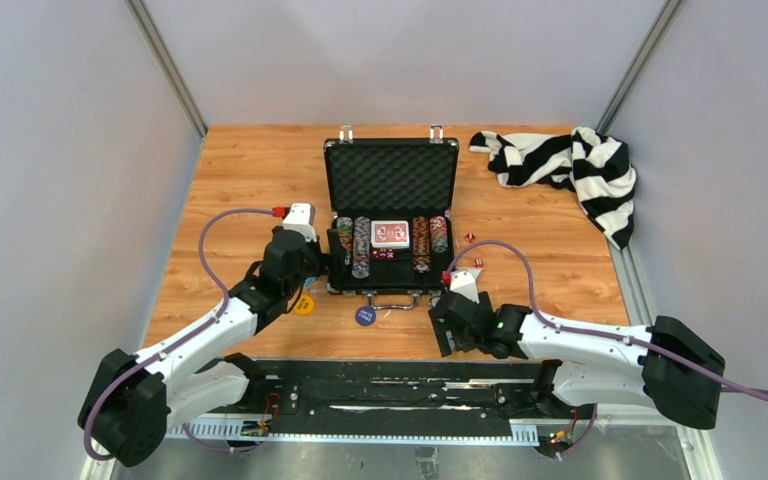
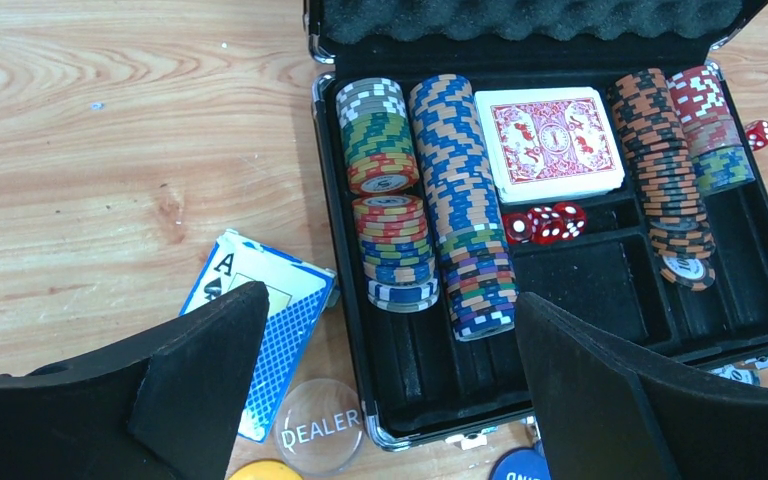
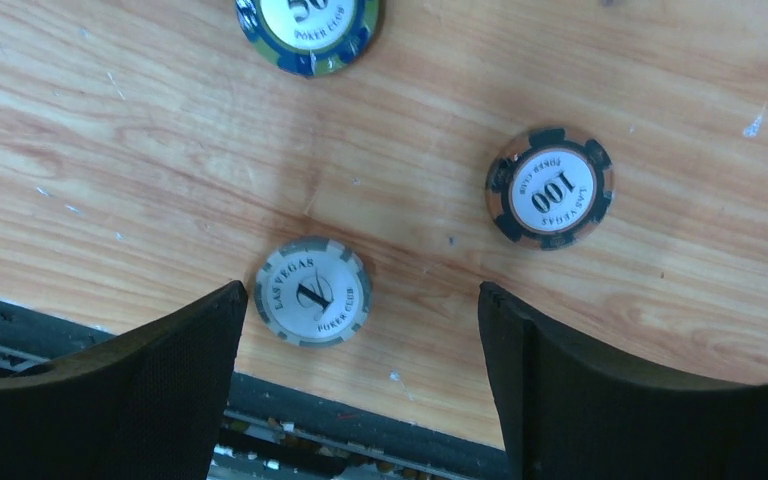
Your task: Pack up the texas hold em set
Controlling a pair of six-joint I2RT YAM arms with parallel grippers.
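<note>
Noted black briefcase open at the middle of the table, foam-lined lid tipped back toward the far edge, metal handle facing the arms. Counted four rows of poker chips lying on edge in the tray slots, two left, two right; saw red-backed card deck between them and red dice in the slot just nearer the handle. Found more outside the case: blue card box beside its left wall, clear DEALER button, yellow button and blue button near the front, loose dice to the right. Logged left gripper over the case's front left corner, jaws wide, holding nothing. Logged right gripper at the near table edge, jaws wide, empty, over three loose chips: grey 1 chip in view between the fingers, 100 chip and green chip beyond. Saw striped cloth heaped at far right corner.
</note>
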